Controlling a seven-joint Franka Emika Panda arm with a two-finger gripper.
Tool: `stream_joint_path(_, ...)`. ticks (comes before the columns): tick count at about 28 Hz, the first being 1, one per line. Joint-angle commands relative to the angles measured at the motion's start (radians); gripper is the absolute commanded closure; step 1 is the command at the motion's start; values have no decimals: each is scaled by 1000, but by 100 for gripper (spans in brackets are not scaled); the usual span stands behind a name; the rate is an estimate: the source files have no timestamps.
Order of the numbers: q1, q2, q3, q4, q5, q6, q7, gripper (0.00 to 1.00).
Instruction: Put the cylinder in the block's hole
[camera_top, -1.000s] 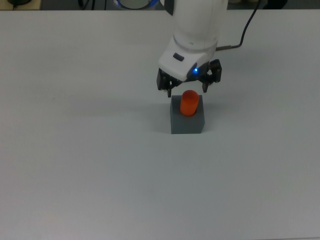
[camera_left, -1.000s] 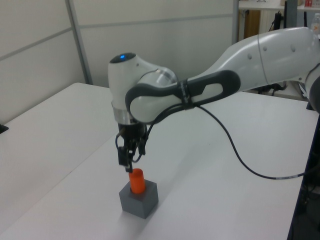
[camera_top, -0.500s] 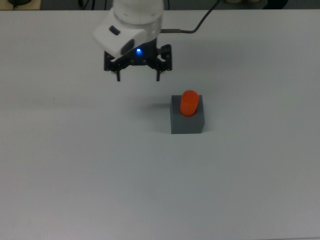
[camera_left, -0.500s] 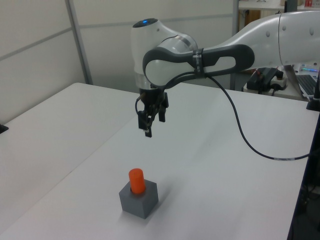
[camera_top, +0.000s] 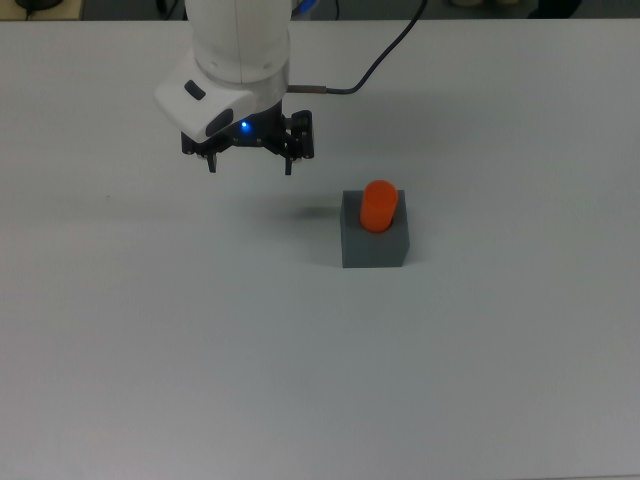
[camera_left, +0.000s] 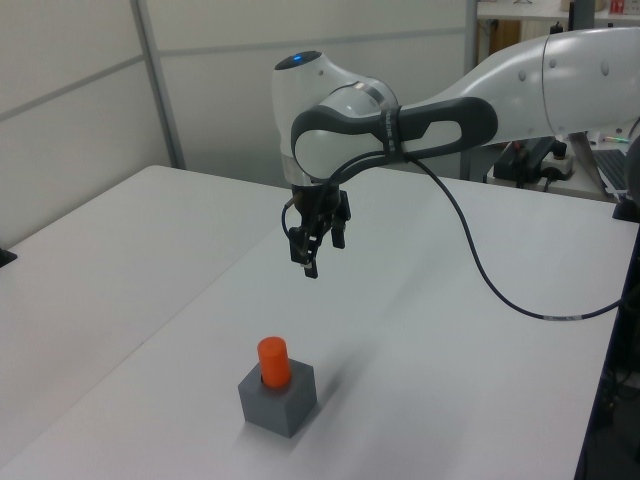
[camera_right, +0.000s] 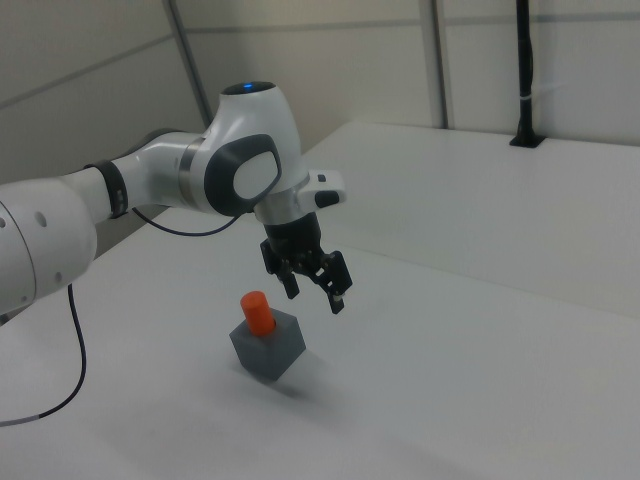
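Note:
The orange cylinder (camera_top: 379, 205) (camera_left: 273, 361) (camera_right: 257, 312) stands upright in the hole of the dark grey block (camera_top: 375, 246) (camera_left: 279, 397) (camera_right: 269, 347), its upper half sticking out. My gripper (camera_top: 249, 163) (camera_left: 311, 262) (camera_right: 315, 294) hangs open and empty above the table, up and to the top view's left of the block. Nothing touches the cylinder.
The white table (camera_top: 200, 350) carries only the block. A black cable (camera_top: 370, 70) runs from the gripper's wrist toward the back. In the left view, wall panels stand behind the table and a desk with equipment (camera_left: 540, 160) sits at the far right.
The gripper rose and swung away to the top view's left. In the last half second it drifted a little further left. Cylinder and block stayed put.

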Motion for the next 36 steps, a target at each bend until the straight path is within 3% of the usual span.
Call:
stream_joint_path(1,-6,-3,-7,-1,-6,-11,-14,0)
stream_joint_path(36,-23,0,-8,6,-6,-3,-29,0)
